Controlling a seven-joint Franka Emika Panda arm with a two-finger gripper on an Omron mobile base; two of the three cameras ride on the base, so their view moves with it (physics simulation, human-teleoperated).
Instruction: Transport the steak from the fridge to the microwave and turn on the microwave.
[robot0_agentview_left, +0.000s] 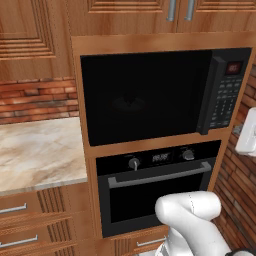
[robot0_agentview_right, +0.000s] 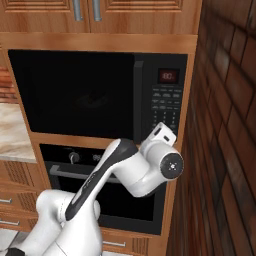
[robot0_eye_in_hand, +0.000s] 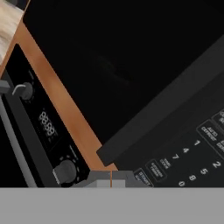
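Observation:
The microwave (robot0_agentview_left: 145, 95) is a black built-in unit with its wide dark door shut and a small red display (robot0_agentview_right: 168, 76) lit above the button panel (robot0_agentview_right: 164, 105). In the hand view my gripper (robot0_eye_in_hand: 110, 178) is shut with nothing between its tips, close to the lower left corner of the number buttons (robot0_eye_in_hand: 192, 162). My white hand (robot0_agentview_right: 163, 135) hovers just in front of the panel's lower part. A faint shape shows behind the door glass (robot0_agentview_left: 129, 104), but I cannot tell what it is. The steak is hidden and the fridge is out of view.
A black oven (robot0_agentview_left: 155, 185) with knobs and a long bar handle sits directly under the microwave. A marble counter (robot0_agentview_left: 35, 150) lies to the left, with drawers below it. A brick wall (robot0_agentview_right: 225, 150) stands close on the right. Wooden cabinets hang above.

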